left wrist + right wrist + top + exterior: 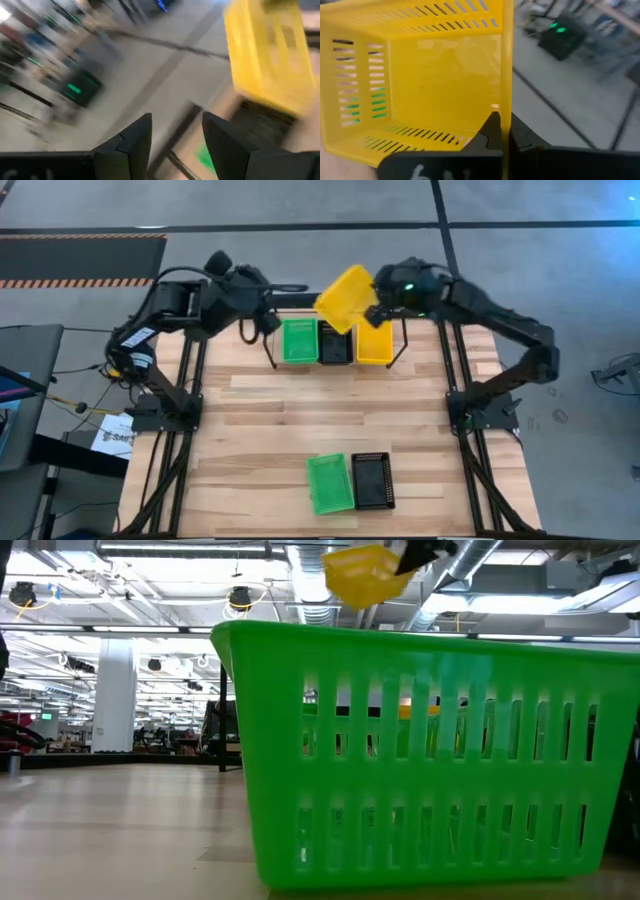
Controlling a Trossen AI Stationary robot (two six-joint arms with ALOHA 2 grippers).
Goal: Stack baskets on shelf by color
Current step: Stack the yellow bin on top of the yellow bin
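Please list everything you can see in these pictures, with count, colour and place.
held basket: one, yellow, tilted in the air above the shelf, rim pinched by the right gripper
shelf: one, black rods, far edge of the table
baskets on the shelf: green, black, yellow, side by side; how many in each pile is unclear
near baskets: one green, one black, side by side at the near edge
left gripper: open, empty, beside the shelf's green end
right gripper: shut on the held basket
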